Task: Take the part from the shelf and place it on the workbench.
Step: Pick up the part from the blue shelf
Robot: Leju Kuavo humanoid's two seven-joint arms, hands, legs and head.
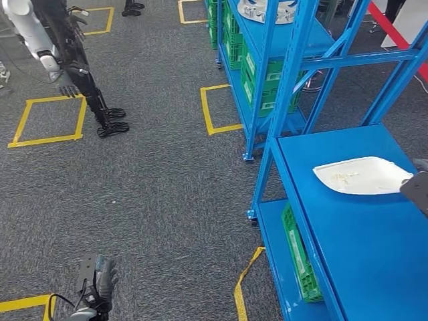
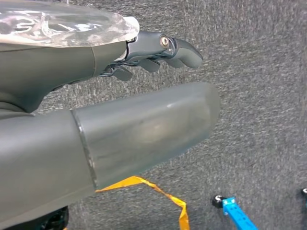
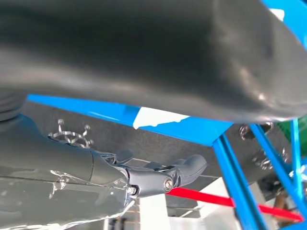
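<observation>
The part [image 1: 361,175] is a flat white tray-like piece lying on the top board of the near blue shelf [image 1: 353,267]. My right hand [image 1: 416,189] comes in at the picture's right edge, just at the part's right tip; whether it touches is unclear. In the right wrist view the right hand [image 3: 159,177] has its fingers stretched out and its thumb apart, nothing between them, with a white patch of the part [image 3: 157,117] on the blue shelf board. My left hand [image 1: 95,281] hangs low over the carpet, and in its wrist view the left hand [image 2: 159,50] is spread and holds nothing.
Green crates [image 1: 299,257] sit on the near shelf's lower board, and others [image 1: 262,80] on a second blue shelf behind it. Another robot [image 1: 75,67] stands at the far left. Yellow tape squares [image 1: 48,120] mark the grey carpet; a loose tape strip [image 1: 242,281] lies near the shelf foot.
</observation>
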